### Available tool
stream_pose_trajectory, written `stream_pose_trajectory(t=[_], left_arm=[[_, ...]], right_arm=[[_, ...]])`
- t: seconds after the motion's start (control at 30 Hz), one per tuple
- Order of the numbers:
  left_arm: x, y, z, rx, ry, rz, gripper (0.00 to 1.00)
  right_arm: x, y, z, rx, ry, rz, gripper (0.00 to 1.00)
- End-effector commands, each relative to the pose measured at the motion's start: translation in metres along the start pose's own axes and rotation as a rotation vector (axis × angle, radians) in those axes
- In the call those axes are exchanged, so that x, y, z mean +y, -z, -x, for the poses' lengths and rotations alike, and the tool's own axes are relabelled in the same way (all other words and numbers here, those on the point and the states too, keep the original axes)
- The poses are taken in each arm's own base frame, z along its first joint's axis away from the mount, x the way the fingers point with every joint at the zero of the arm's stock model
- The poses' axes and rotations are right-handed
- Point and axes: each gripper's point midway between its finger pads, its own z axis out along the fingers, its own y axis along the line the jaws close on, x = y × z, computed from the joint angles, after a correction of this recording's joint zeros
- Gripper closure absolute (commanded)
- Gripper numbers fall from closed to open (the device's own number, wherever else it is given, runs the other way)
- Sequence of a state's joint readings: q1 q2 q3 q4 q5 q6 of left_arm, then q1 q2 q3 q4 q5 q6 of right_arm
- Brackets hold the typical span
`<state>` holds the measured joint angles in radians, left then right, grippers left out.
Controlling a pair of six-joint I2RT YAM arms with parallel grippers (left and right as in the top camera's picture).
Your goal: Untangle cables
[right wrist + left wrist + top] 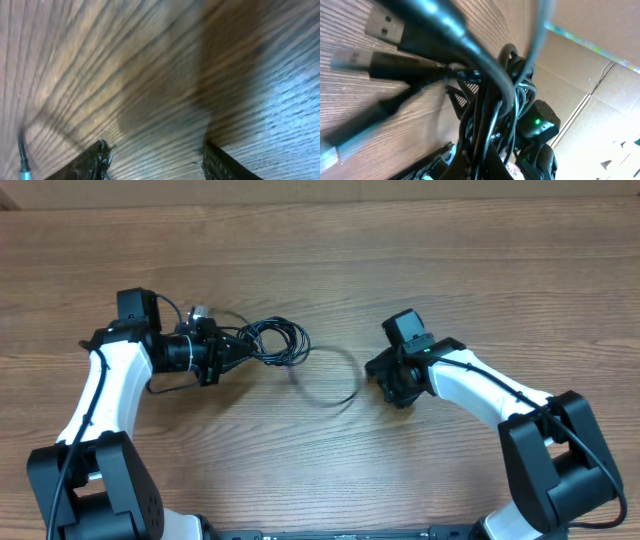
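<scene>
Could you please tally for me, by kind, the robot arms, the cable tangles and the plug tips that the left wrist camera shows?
Robot arms: 2 (left arm, right arm)
Cable tangle: 1
Plug tips in the left wrist view: 3
Total: 6

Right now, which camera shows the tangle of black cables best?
Overhead: all the cables show, bunched at the left pincer with one loop trailing right. Left wrist gives only blurred close-up strands and plugs; right wrist, just one cable tip at its edge.
</scene>
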<state>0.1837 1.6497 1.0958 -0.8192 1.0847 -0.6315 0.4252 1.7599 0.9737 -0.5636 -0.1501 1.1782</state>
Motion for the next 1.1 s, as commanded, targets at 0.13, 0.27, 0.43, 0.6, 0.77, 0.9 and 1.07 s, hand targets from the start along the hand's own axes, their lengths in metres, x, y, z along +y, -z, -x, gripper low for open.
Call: stream_pose_trajectory(t=[0.13, 0.27, 0.43, 0.6, 0.77, 0.9, 1.07], left_arm=[[0.001, 0.004, 0.01, -0.05, -0.065, 0.036, 0.96], [0.018, 0.004, 0.022, -0.114, -0.101, 0.145, 0.96], [0.029, 0.008, 0.035, -0.179, -0.143, 0.23, 0.96], [0.024, 0.007, 0.038, -0.181, -0.22, 0.216, 0.96], [0.011, 0.005, 0.04, -0.163, -0.465, 0.176, 0.96], [0.01, 0.006, 0.042, -0.163, -0.571, 0.187, 0.96], [0.01, 0.007, 0.047, -0.184, -0.564, 0.2, 0.96]], right_arm=[[-0.004, -0.002, 0.004, -0.023, -0.004, -0.014, 0.39], [-0.003, -0.002, 0.004, -0.025, -0.004, -0.009, 0.29], [0.0, -0.002, 0.005, -0.028, -0.002, 0.001, 0.0], [0.001, -0.002, 0.006, -0.03, -0.001, 0.007, 0.0], [0.003, -0.002, 0.006, -0.032, 0.0, 0.012, 0.0], [0.003, -0.002, 0.006, -0.033, 0.0, 0.015, 0.0], [0.003, -0.002, 0.006, -0.033, 0.0, 0.015, 0.0]])
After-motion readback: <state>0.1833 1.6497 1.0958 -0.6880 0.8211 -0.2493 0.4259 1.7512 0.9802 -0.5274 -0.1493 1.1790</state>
